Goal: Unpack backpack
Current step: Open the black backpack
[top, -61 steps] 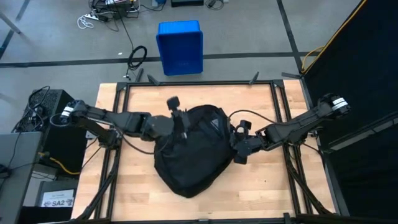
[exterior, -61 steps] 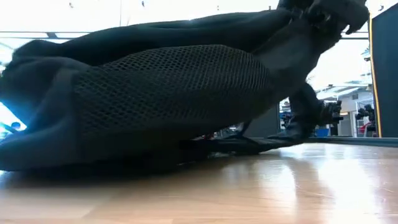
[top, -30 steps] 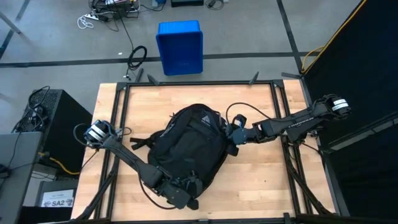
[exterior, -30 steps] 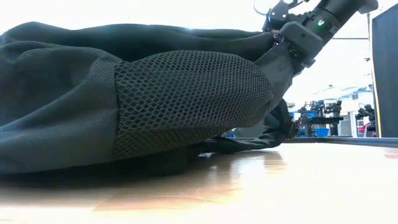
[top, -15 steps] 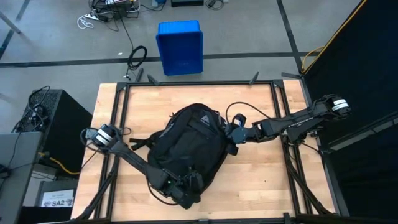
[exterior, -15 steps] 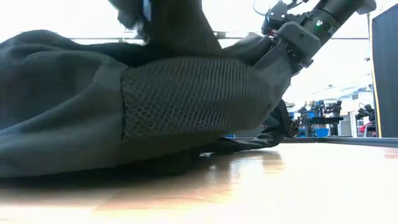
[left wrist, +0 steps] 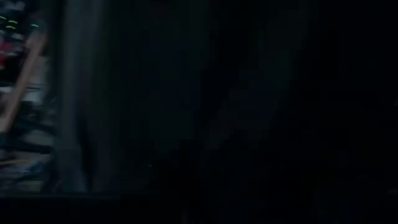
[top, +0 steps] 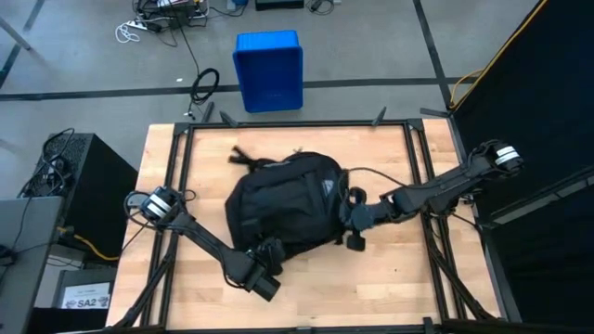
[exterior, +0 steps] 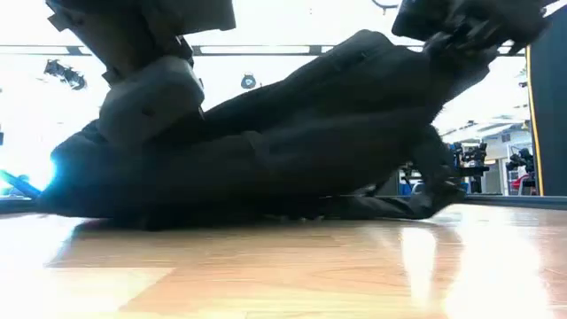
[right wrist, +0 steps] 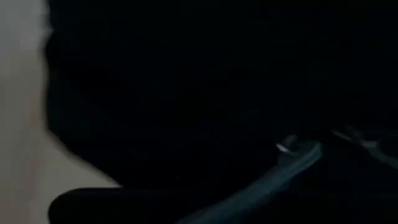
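1. Backpack (top: 283,206) lies near the middle of the table (top: 399,278), a black fabric mound with straps trailing toward the far edge; the low view shows one side lifted higher than the other.
2. We judge it soft and floppy: the fabric sags and folds, so it will deform under any pull rather than move as one piece. It looks bulky, and if still packed it may be heavy enough to drag.
3. Smooth panels would likely slip from a pinch. We would take hold at a strap, a seam, the top handle or a zipper pull, where there is a ridge of cloth to bite.
4. Our left hand (top: 263,263) sits at the near edge of the bag, pressed against the fabric; it stands partly open, still closing, and we cannot tell whether it has cloth in it.
5. Our right hand (top: 351,218) is at the bag's right side, fingers fully closed; whether they pinch fabric or a strap we cannot make out.
6. Both wrist views are almost wholly dark, filled by black material close up.
7. Zippers, the opening and any contents are hidden. A blue bin (top: 268,70) stands on the floor beyond the table.
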Controlling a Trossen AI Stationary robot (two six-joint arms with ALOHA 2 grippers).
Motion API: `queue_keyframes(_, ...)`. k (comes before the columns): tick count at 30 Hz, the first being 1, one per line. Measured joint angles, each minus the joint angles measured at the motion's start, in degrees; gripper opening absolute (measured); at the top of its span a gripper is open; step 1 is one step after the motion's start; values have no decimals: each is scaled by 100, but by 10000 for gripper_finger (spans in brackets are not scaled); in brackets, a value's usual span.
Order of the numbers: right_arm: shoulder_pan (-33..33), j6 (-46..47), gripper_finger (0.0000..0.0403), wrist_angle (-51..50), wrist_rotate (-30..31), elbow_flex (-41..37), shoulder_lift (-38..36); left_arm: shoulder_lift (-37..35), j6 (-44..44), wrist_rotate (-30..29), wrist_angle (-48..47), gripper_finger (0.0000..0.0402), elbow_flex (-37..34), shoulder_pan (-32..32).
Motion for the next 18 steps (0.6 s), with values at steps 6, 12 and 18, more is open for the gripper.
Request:
queue_keyframes(6,469,-6,12,350,-37,-2,0,0,-22,-526,-603,143,-4,236)
queue_keyframes(12,526,-354,67,1056,-298,-2,463,-2,-373,-538,-1390,143,-10,560)
queue_keyframes(18,541,-861,144,1665,-1024,50,1376,-4,-1219,-572,-2179,143,-66,637)
